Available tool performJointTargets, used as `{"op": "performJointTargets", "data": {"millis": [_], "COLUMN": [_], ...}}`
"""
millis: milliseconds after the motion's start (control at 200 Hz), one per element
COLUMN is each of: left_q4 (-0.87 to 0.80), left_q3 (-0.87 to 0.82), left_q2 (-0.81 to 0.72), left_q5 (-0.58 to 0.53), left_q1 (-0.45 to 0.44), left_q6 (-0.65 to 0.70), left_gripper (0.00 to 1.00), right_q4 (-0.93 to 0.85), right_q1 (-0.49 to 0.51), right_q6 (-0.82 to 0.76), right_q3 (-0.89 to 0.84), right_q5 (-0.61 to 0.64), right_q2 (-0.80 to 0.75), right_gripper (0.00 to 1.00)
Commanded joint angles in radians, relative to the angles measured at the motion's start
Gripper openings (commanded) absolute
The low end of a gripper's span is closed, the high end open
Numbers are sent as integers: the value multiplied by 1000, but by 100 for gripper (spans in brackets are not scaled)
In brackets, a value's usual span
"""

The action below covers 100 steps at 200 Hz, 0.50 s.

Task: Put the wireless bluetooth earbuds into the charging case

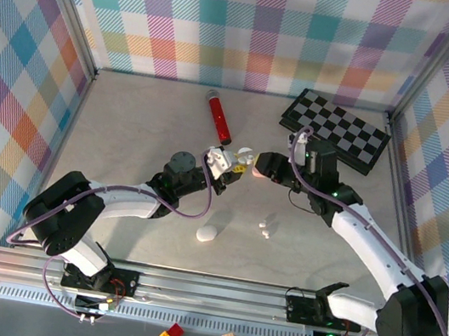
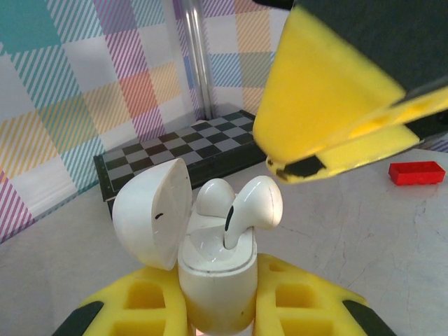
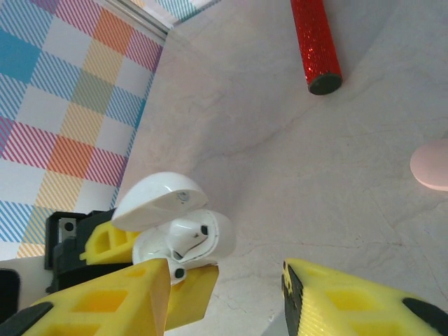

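Starting at the centre of the left wrist view, we find two wireless bluetooth earbuds (image 2: pixel 255 203) in the open charging case (image 2: pixel 213 273). One sits low in the far well. The other stands with its stem in the near well, its head raised and tilted right. The case's lid (image 2: pixel 150 213) is swung open to the left.

The left gripper (image 2: pixel 217 311) pinches the case body between its yellow fingers at the bottom edge of the frame, holding it upright. The right gripper (image 3: pixel 227 280) hangs just above the raised bud. In its own wrist view the fingers stand apart, with bare table between them and nothing gripped, and the left finger's tip is close beside the case.

In the top view, two more loose earbuds (image 1: pixel 265 225) lie on the table (image 1: pixel 127 134) at centre right, below the grippers. A closed white case (image 1: pixel 207 233) lies left of them, well apart. A red glitter cylinder (image 1: pixel 219 115) lies above centre, and a checkerboard (image 1: pixel 338 131) sits at upper right.

A pale pink rounded object (image 3: pixel 430 164) is cut by the right edge of the right wrist view. A red block (image 2: pixel 416 171) lies at the right of the left wrist view.
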Motion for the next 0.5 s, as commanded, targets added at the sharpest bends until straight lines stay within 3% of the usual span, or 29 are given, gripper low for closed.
{"op": "performJointTargets", "data": {"millis": [0,495], "left_q4": [37,40], "left_q3": [-8,-3], "left_q2": [-27,-30], "left_q5": [29,34], "left_q1": [-12,-11], "left_q6": [7,-1], "left_gripper": [6,6], "right_q4": [14,12], "right_q1": [-10,-10], "right_q6": [10,-28], "right_q3": [10,34], "right_q5": [40,-124], "right_q2": [-6,47], "right_gripper": [46,47]}}
